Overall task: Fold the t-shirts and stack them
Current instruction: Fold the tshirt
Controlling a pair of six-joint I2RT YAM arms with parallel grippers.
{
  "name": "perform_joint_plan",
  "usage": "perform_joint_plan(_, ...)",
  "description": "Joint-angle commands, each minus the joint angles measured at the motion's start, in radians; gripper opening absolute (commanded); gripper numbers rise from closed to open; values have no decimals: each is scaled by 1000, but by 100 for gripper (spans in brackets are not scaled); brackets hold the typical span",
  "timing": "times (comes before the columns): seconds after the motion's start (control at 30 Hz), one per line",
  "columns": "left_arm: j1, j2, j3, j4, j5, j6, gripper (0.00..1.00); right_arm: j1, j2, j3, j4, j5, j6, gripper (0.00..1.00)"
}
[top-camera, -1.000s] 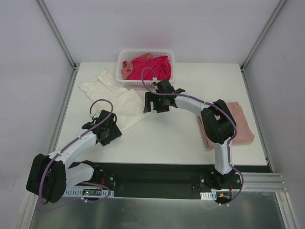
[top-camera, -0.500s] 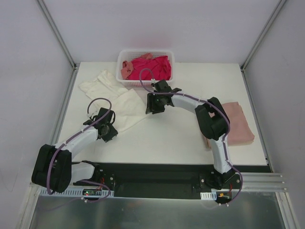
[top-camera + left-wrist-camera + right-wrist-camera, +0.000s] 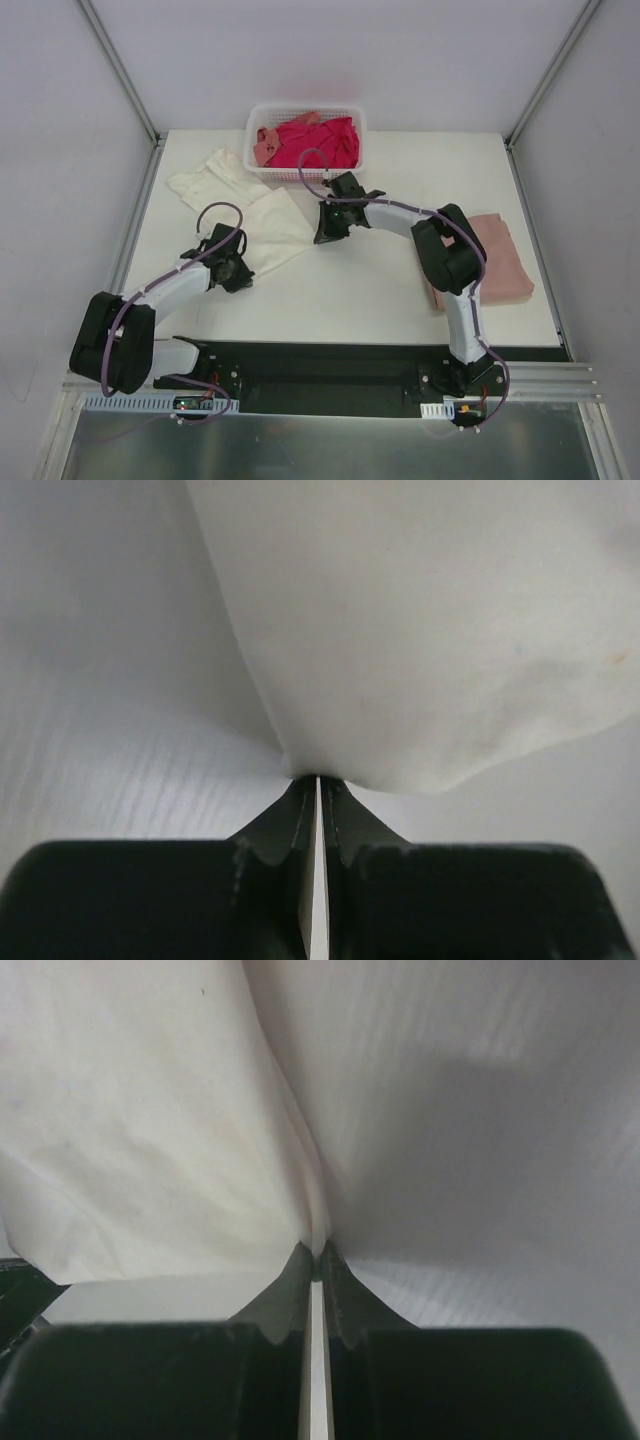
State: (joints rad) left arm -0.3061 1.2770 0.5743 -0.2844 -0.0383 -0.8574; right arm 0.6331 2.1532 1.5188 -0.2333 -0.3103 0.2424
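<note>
A cream t-shirt [image 3: 240, 205] lies spread on the left half of the white table [image 3: 360, 280]. My left gripper [image 3: 243, 263] is shut on the cloth at its near hem; the cream t-shirt [image 3: 420, 630] bunches at the closed tips of the left gripper [image 3: 318, 778]. At the shirt's right edge my right gripper [image 3: 317, 231] is also shut on it, with the cream t-shirt [image 3: 150, 1130] pinched at the tips of the right gripper [image 3: 316, 1252]. A folded dusty pink t-shirt [image 3: 490, 262] rests at the table's right. Magenta-red [image 3: 315, 140] and salmon [image 3: 268, 143] t-shirts fill the basket.
The white lattice basket [image 3: 305, 172] stands at the table's far edge, just behind the cream shirt. Metal frame posts [image 3: 125, 75] rise at both far corners. The right arm's elbow [image 3: 450, 255] hangs over the left part of the pink shirt.
Both grippers have closed from open onto the cream shirt's edges. The left one shifted slightly and came down at the shirt's near hem, and the right one came down onto its right edge.
</note>
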Motion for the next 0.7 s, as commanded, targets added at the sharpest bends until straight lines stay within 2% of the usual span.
perform_joint_plan(0.0, -140, -100, -53, -45, 103, 14, 0, -9, -182, -164, -2, 20, -14, 1)
perform_joint_plan(0.2, -378, -249, -59, -166, 117, -129, 0, -21, -439, -481, -14, 4, -25, 0)
perform_joint_plan(0.33, -655, -277, -21, -168, 94, -239, 0, -23, -669, -655, -60, 34, 26, 0)
perform_joint_plan(0.37, -707, -263, 1, -168, 84, -246, 0, -23, -764, -683, -96, 36, 28, 1)
perform_joint_plan(0.43, -789, -208, 86, -168, 63, -238, 0, -23, -855, -720, -168, 85, 20, 1)
perform_joint_plan(0.47, -865, -188, 116, -168, 58, -230, 0, -23, -942, -732, -202, 106, 3, 1)
perform_joint_plan(0.67, -1037, -104, 295, -167, 15, -183, 0, -24, -1240, -764, -581, 269, -44, 0)
